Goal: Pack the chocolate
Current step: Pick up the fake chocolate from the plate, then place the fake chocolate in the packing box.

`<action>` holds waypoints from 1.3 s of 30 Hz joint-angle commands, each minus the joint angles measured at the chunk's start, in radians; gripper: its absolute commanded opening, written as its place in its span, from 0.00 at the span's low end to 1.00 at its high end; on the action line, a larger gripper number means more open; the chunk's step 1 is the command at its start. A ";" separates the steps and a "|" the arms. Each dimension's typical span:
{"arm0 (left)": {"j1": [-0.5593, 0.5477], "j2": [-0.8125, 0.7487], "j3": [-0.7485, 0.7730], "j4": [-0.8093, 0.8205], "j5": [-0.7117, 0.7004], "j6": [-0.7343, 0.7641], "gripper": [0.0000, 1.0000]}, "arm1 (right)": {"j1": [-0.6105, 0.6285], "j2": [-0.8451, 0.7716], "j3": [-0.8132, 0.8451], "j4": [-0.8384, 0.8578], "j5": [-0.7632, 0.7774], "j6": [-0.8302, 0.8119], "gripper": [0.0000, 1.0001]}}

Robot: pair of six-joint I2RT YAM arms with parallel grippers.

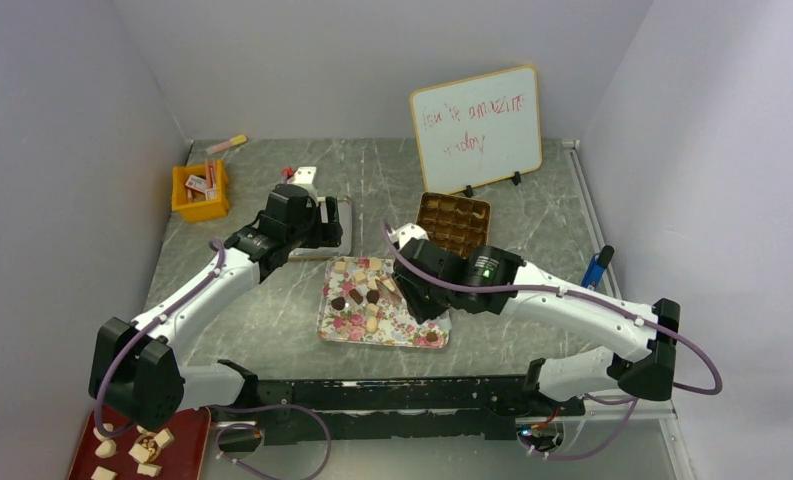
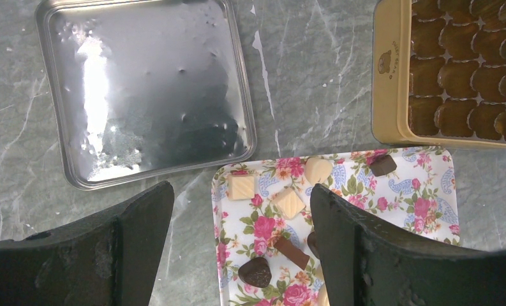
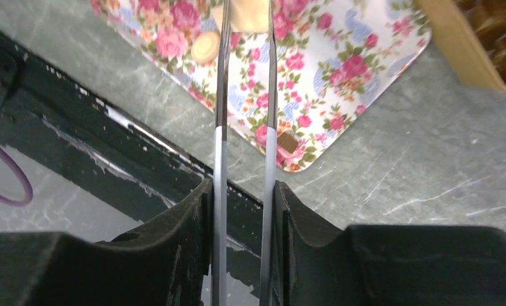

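Grey veined marble covers the desk [image 1: 272,320], walled in white. A rectangular floral-print tray [image 1: 402,328] sits at its centre, with small brown, tan and cream chocolate pieces [image 1: 355,296] scattered over it.

Picking is the step in hand. The right hand [image 3: 244,188] is clenched on a pair of long metal tweezers [image 3: 219,95], whose tips, at the top centre of the right wrist view, pinch a tan chocolate piece [image 3: 250,13] at the tray. The left hand [image 2: 240,194] hangs released, jaws wide, above the tray's upper left corner, near the square silver tin lid [image 2: 148,89].

Nothing seems packed yet: the brown cells of the gold tin [image 2: 390,95], upper right of the left wrist view, look empty. The next move probably calls for a straight lift with a firm squeeze, a short carry to one cell, and a low release.

The tweezers' long axis runs bottom to top of the right wrist frame. The pinched piece is cut off by the frame edge, so its axis cannot be told. A dark bar-shaped piece [image 2: 291,252] lies diagonally, upper left to lower right.
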 commanded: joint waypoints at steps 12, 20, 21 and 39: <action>-0.005 -0.025 0.006 0.027 0.009 0.008 0.83 | -0.289 0.115 0.149 0.130 0.259 -0.025 0.00; -0.004 -0.028 0.018 0.012 0.006 0.027 0.83 | -0.486 0.187 0.139 0.256 0.219 -0.100 0.00; -0.005 -0.028 0.019 0.009 0.005 0.028 0.83 | -0.501 0.199 0.136 0.265 0.212 -0.104 0.00; -0.004 -0.023 0.008 0.001 0.013 0.051 0.83 | -0.603 0.328 0.138 0.356 0.164 -0.122 0.12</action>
